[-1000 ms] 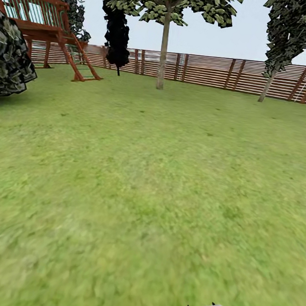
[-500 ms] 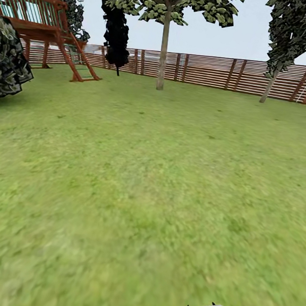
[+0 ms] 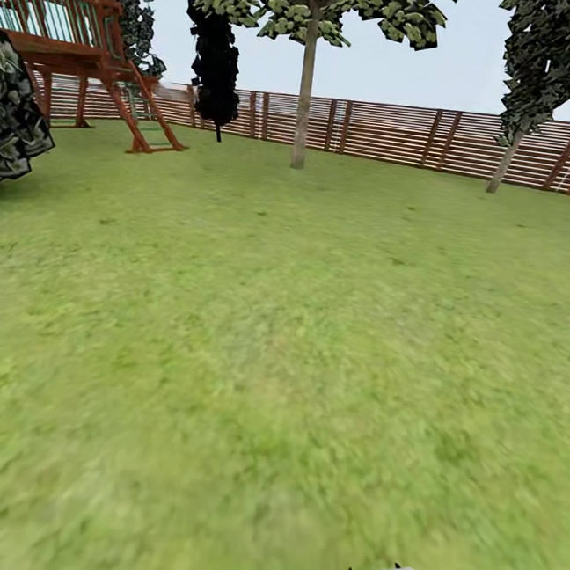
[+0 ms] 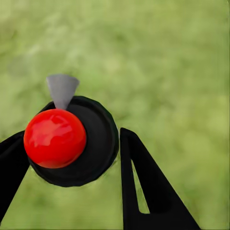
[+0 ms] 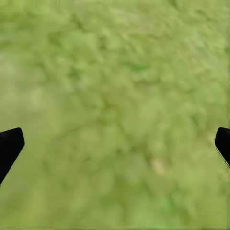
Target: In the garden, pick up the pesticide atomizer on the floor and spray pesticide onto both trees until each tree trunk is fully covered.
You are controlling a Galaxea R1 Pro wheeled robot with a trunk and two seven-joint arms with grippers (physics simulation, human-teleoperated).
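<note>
Left gripper (image 4: 72, 158) clamping one pesticide atomizer (image 4: 72, 141), several trees (image 3: 306, 75) ahead

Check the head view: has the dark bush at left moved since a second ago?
No. The bush slid slightly left against the play tower behind it, but the camera moved, not the bush.

Lawn (image 3: 279, 337) open ahead; shrub (image 3: 11, 121) left; trunk (image 3: 304, 101) far.
</note>
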